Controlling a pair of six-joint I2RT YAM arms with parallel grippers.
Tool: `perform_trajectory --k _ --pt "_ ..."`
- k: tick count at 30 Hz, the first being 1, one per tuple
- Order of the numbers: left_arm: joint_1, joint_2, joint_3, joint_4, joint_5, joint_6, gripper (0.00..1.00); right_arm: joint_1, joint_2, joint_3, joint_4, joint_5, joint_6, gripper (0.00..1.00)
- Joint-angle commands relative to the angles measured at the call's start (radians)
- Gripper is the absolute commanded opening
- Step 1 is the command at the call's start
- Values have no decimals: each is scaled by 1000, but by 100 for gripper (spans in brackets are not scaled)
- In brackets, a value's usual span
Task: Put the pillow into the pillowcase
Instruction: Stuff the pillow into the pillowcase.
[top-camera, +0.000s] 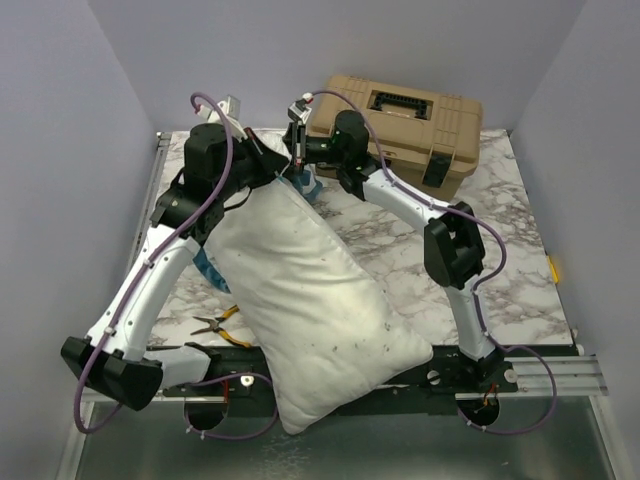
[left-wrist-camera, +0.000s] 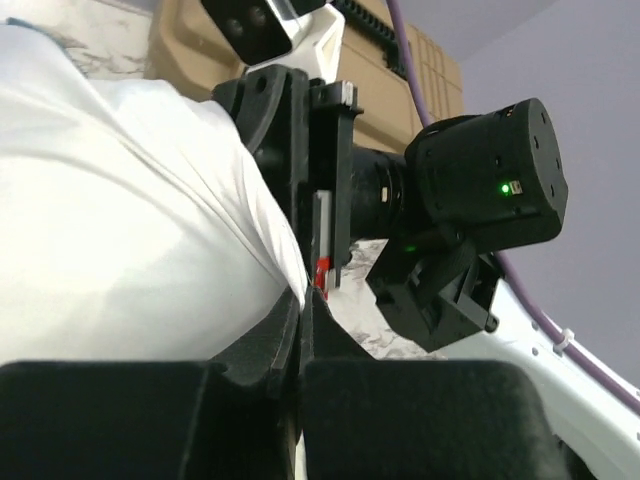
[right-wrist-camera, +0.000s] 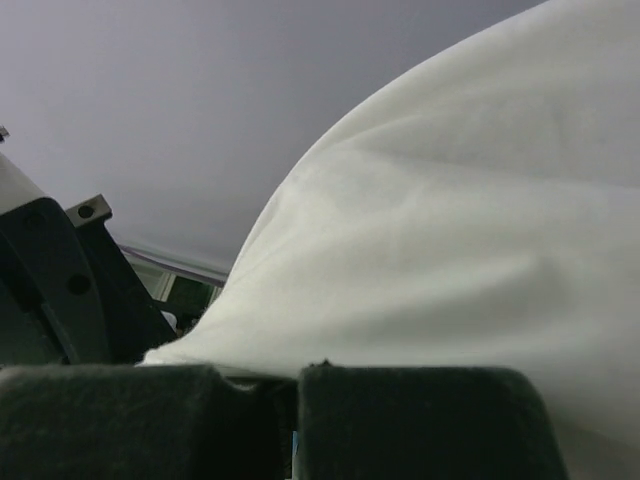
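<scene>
Pillow (top-camera: 310, 300) lies diagonal, upper centre down to bottom centre of the top view, with its lower corner past the table (top-camera: 520, 290) edge. Your left gripper (top-camera: 262, 165) and right gripper (top-camera: 297, 160) are both clenched on its top end. Pillowcase (top-camera: 210, 270) only peeks out blue beneath it, left side and right of its top end. Pliers (top-camera: 222, 325) lower left.

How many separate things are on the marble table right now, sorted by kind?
Pillows: 1, the plump white stuffed pillow
Pillowcases: 1, the blue-frilled fabric pillowcase, mostly hidden under the pillow
Cases: 1, the tan plastic tool case
Hand tools: 1, the yellow-handled pliers
Total: 4
</scene>
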Motion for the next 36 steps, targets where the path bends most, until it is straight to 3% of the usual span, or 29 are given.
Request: perform_trajectory --k 1,4,7,11,16,20,26,30,36 --pt "-68 -129 -82 -75 -36 -18 0 -68 -6 -83 199 169 137 3" --pt "-68 -143 -130 -119 -140 10 0 -78 -13 -105 242 159 145 12" --pt "-68 -100 -164 -140 -121 44 0 -73 -6 -121 292 146 167 26" --pt "-67 -73 -226 -157 -146 66 9 -73 -20 -151 286 89 142 45" --pt "-67 -91 -275 -142 -283 82 24 -81 -146 -272 -4 72 -117 70" --pt "-66 -101 -286 -132 -339 81 31 -103 -266 -366 -281 143 -361 82" --pt "-60 -78 -313 -122 -354 78 32 -147 -369 -388 -555 229 -616 86" --pt "-60 -69 -298 -107 -332 86 35 -160 -386 -403 -654 266 -691 86" --pt "-61 -91 -251 -126 -251 86 63 -161 -378 -458 -810 266 -802 86"
